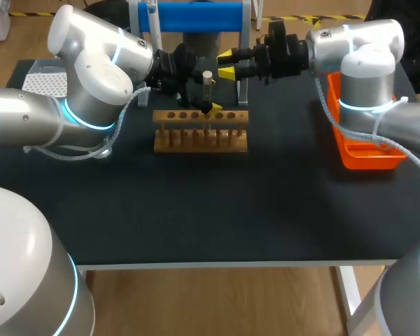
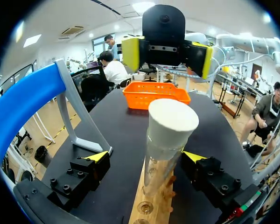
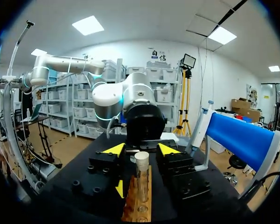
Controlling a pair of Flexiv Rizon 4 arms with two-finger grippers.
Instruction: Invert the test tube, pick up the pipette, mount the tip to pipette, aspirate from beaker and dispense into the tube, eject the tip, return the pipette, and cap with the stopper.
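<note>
- The test tube [image 1: 207, 89], stopper [image 2: 171, 122] seated on top, stands upright in the wooden rack [image 1: 200, 131] at tabletop [image 1: 210, 210] 12 o'clock.
- The left hand [image 2: 144, 161] flanks the tube, fingers apart, not clamping it; evidently placed to grip or just let go.
- The right hand [image 1: 226, 64] hangs at the tube's 1 o'clock, fingers apart, empty.
- The pipette [image 3: 201, 126] hangs on the blue stand [image 1: 196, 15]; the capped tube suits the closing stage.

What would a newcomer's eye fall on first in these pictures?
First, the stoppered test tube standing in the wooden rack at mid-table, between the open fingers of the left tool. Next, the right tool, open, just beyond it, and the orange basket at the table's right.
</note>
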